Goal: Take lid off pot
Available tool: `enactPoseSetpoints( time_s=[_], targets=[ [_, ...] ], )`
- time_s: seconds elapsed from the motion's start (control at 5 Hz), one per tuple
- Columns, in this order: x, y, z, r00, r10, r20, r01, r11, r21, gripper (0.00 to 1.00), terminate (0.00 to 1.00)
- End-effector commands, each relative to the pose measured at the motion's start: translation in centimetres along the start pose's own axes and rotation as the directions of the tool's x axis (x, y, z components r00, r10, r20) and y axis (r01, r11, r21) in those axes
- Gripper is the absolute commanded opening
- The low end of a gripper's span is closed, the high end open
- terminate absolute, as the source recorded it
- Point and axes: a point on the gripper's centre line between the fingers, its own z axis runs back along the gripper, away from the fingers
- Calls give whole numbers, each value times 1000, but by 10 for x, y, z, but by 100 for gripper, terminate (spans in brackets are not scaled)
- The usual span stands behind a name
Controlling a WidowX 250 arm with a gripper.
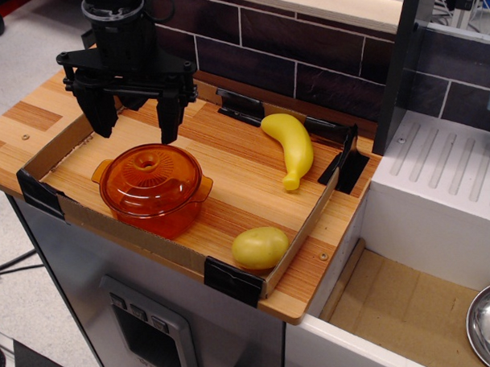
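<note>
colour: all black, matte, no markings legible
wrist: round cylindrical housing, silver-grey band around its upper end, cut off by frame edge at 12 o'clock
crossbar: flat horizontal bar under the wrist, thin rods/linkages running along it
gripper (135,129): two-finger type
fingers (169,118): two thick blunt prongs, one at each end of the bar, tapering slightly to squared tips
cable: thin dark loop beside wrist, at 2 o'clock
screws: too small to tell

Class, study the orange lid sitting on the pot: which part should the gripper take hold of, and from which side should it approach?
Grip the small ring knob at the centre of the lid, coming straight down from above. The dome looks smooth and wide, and the knob stands up. The open gripper hangs just behind the pot.
</note>
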Motion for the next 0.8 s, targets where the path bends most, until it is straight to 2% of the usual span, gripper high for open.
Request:
enactPoseSetpoints(
  time_s=[0.0,0.4,0.6],
  targets=[
    [0,6,-10,999,-9,35,9,1000,21,100,0],
    [-2,1,-22,1000,-6,31,6,1000,30,100,0],
    [-3,2,-20,999,-11,44,12,1000,-10,0,0]
  ],
)
